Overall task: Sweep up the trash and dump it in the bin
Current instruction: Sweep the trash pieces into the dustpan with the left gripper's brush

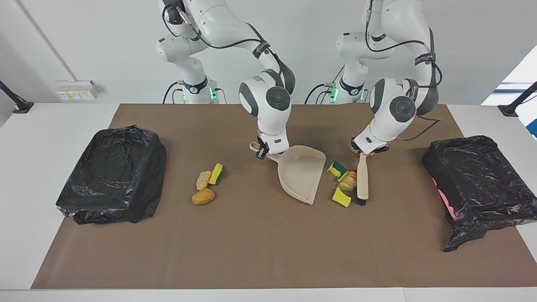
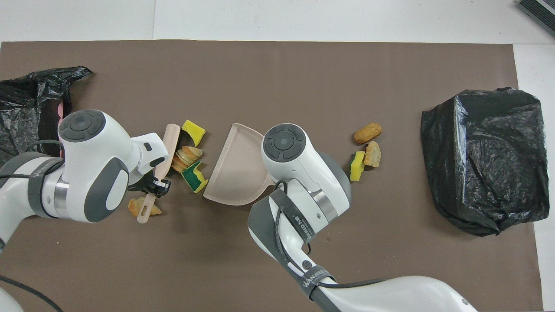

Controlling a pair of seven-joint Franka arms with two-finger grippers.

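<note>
My right gripper (image 1: 262,152) is shut on the handle of the beige dustpan (image 1: 304,174) (image 2: 236,167), which rests mid-table. My left gripper (image 1: 361,152) (image 2: 154,188) is shut on the handle of the beige brush (image 1: 362,180) (image 2: 167,145), its bristles on the mat. Between brush and pan lie three pieces of trash: a green-backed sponge (image 1: 337,169), a bread slice (image 1: 348,181) and a yellow sponge (image 1: 342,197). Another bread piece (image 2: 141,207) lies under the brush handle. Two bread lumps (image 1: 203,196) and a yellow sponge (image 1: 216,173) sit toward the right arm's end.
A bin lined with a black bag (image 1: 478,176) (image 2: 26,104) stands at the left arm's end of the brown mat. A second black-bagged bin (image 1: 113,176) (image 2: 485,160) stands at the right arm's end.
</note>
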